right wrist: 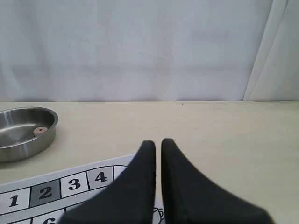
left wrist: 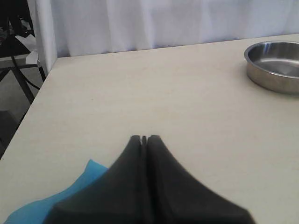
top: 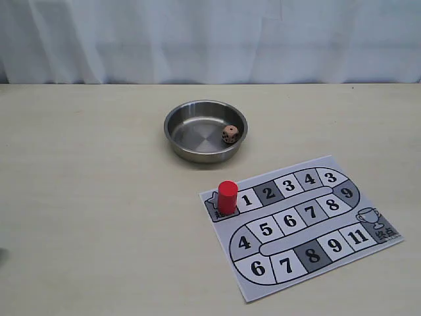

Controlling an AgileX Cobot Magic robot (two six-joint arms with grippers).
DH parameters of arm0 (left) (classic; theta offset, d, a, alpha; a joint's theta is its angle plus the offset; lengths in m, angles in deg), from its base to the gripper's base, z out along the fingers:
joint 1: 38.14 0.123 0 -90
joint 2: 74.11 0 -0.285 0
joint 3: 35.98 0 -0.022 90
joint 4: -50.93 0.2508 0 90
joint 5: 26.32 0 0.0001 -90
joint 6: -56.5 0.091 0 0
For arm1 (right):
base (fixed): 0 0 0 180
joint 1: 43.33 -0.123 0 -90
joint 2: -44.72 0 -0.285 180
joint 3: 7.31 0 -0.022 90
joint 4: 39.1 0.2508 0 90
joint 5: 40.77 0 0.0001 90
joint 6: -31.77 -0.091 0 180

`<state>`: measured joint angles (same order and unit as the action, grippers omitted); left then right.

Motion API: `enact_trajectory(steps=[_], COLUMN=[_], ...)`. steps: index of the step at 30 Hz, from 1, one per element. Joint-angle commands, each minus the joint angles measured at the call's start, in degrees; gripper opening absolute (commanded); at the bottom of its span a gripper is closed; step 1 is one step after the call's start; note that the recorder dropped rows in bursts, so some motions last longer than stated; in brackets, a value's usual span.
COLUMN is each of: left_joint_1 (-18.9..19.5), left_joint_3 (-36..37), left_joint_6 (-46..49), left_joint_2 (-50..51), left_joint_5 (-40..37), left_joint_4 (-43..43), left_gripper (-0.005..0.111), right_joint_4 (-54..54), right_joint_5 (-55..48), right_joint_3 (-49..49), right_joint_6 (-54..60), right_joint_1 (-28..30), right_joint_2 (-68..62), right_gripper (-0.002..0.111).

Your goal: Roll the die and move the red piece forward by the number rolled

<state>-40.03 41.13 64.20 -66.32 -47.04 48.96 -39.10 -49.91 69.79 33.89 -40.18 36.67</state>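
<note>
Board [top: 316, 224] squares numbered 1 to 11.

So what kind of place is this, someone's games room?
More likely a lab test bench: a bare pale table before a white curtain, set only with a printed game board, a red piece and a die in a steel bowl.
</note>
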Motion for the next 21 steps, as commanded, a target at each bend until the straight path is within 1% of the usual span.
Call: enact_trajectory(steps=[1, 6, 9, 14, 16, 17, 18, 21], left_joint_1=[-0.10, -0.10, -0.10, -0.10, -0.10, -0.10, -0.10, -0.10], left_joint_3=[0.11, 0.11, 0.11, 0.11, 0.11, 0.11, 0.11, 0.11], left_joint_6=[-0.24, -0.24, -0.24, -0.24, -0.24, -0.24, -0.24, -0.24], left_joint_2=[-0.01, -0.01, -0.01, -0.01, -0.01, -0.01, -0.01, -0.01], left_joint_5=[0.54, 0.54, 0.54, 0.54, 0.54, 0.54, 0.54, 0.54], left_joint_4=[-0.28, -0.28, -0.28, -0.28, -0.28, -0.28, -0.28, -0.28], left_gripper=[0.000, 0.000, 0.000, 0.000, 0.000, 0.000, 0.000, 0.000], right_joint_4=[-0.83, -0.85, -0.39, 7.41, 10.37, 11.70, 13.51, 13.72], right_joint_5=[0.21, 0.34, 4.08, 12.86, 14.33, 13.20, 9.51, 4.79], right_joint_3=[0.12, 0.12, 0.12, 0.12, -0.50, -1.85, -6.01, -13.11], right_joint_6=[0.50, 0.50, -0.06, -1.55, -1.55, -1.55, -1.55, -1.44], right_joint_1=[-0.02, -0.02, -0.02, -0.02, -0.02, -0.02, -0.02, -0.02], right_joint_2=[0.26, 0.26, 0.26, 0.26, 0.26, 0.26, 0.26, -0.03], right_gripper=[0.004, 0.004, 0.004, 0.004, 0.004, 0.004, 0.004, 0.004])
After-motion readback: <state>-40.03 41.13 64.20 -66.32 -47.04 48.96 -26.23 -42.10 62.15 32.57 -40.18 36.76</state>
